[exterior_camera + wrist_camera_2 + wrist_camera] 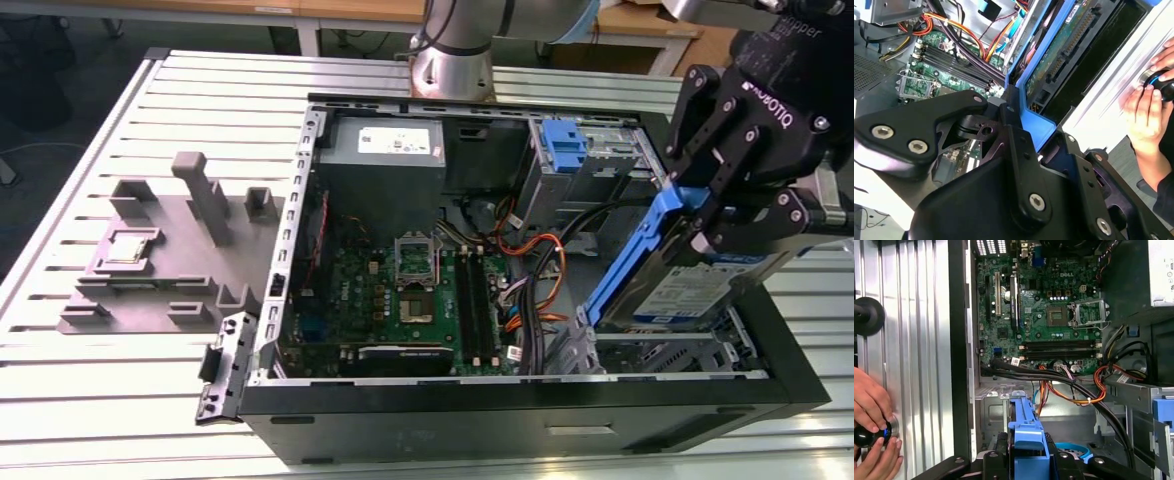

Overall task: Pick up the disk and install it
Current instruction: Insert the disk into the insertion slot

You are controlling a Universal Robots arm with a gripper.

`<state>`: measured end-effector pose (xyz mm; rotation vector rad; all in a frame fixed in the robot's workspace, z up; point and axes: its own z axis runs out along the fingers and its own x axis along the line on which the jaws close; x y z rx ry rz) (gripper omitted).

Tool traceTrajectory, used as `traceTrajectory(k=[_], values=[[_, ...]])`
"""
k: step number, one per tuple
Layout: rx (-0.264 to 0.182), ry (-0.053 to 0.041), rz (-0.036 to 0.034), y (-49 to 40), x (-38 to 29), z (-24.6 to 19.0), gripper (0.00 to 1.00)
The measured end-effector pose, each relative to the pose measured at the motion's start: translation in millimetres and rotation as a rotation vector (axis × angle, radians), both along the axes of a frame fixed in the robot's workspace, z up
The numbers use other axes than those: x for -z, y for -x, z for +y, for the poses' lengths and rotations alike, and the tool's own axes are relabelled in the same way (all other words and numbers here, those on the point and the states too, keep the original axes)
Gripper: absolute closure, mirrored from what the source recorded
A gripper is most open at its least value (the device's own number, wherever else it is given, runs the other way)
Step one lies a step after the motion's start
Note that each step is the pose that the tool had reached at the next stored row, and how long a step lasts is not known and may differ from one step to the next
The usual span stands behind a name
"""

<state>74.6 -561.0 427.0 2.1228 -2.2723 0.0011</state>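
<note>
Exterior view, starting from its left: a grey holder block [167, 250] lies on the table outside the computer case [534, 425], near its open side wall. Inside the case sits the green board [414, 300], then a bunch of orange and black wires [534, 255]. At the exterior view's right end of the case, the gripper [707, 215] is squeezed tight on the disk [687, 290], holding it by a blue rail. The disk hangs tilted, its low end at the mouth of the metal bay [667, 352] in that corner of the case (I cannot tell if it touches).

I think the job now is sliding it in. To do that well, the disk should line up so both blue rails meet the bay's sides evenly. It should go slowly, well clear of the wires beside the bay, with a firm grip so nothing slips.
</note>
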Motion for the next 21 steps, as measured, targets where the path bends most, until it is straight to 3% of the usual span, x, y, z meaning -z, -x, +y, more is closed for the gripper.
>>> traceTrajectory(k=[21], values=[[-0.003,-0.0005,0.0000,0.0,14.7,-0.1,0.63]])
